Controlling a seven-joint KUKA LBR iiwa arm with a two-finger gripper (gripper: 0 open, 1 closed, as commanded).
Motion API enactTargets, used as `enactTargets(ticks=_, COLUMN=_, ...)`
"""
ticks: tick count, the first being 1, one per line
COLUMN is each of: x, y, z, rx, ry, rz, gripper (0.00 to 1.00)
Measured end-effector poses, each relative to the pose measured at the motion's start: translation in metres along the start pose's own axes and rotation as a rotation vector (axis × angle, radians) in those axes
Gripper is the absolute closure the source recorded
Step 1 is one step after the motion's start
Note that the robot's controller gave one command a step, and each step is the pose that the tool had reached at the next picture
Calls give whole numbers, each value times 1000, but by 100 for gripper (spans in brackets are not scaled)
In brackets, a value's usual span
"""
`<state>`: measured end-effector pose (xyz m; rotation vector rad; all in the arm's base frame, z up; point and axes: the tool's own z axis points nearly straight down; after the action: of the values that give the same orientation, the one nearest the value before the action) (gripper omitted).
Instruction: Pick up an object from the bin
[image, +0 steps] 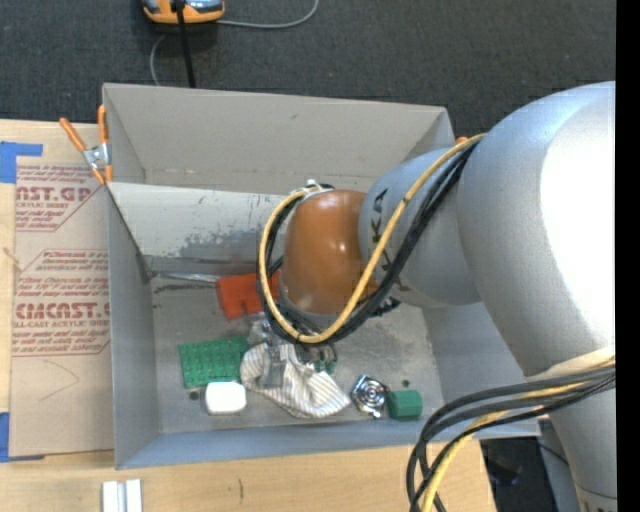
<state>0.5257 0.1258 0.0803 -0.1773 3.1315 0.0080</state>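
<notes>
Around the hand (284, 354), grip state untellable: crumpled cloth (305, 393), green plate (212, 360), white block (225, 398), orange block (238, 295).

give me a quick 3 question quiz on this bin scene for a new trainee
1. Multiple choice: which thing lies nearest to the pincer?
A. a crumpled pale cloth
B. a yellow ball
C. a blue cup

2. True or false: the small green cube lies left of the white block in the camera view.

3. Fill in: the block lying above the flat green plate in the view is coloured ____.

Key
1. A
2. False: it lies to the right, past the cloth.
3. Orange: the orange block.
</notes>
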Motion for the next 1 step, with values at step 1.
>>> enactTargets(ticks=1, x=4, y=3, z=-42, rx=1, ry=10, rz=4, gripper=100)
